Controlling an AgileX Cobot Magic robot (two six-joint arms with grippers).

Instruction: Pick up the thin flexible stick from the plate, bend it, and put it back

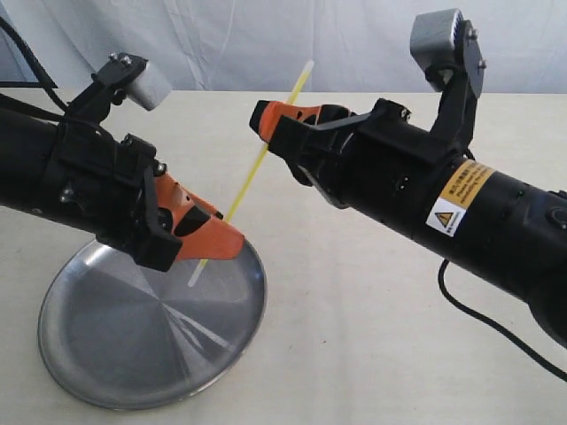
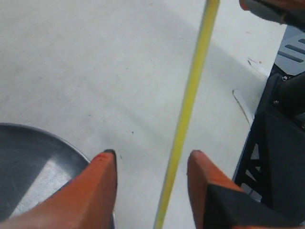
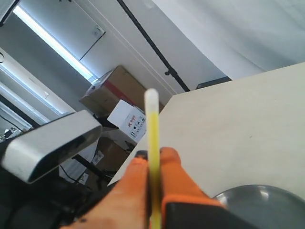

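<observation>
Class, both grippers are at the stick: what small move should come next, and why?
Probably close the left gripper on the thin flexible stick. The right gripper pinches its upper part, while the left stands open around it lower down; bending needs both grips.

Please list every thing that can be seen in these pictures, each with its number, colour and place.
thin yellow plastic stick: one, yellow with pale ends, slanted in the air, off the plate
round steel plate: one, grey-silver, on the table under the left arm
table: one, cream, under everything
cloth backdrop: one, white, behind the table
cables: two, black, one at each arm
cardboard boxes: at least two, brown and white, in the room background
left gripper: one, orange fingers, open around the stick
right gripper: one, orange fingers, shut on the stick
arms: two, black
</observation>
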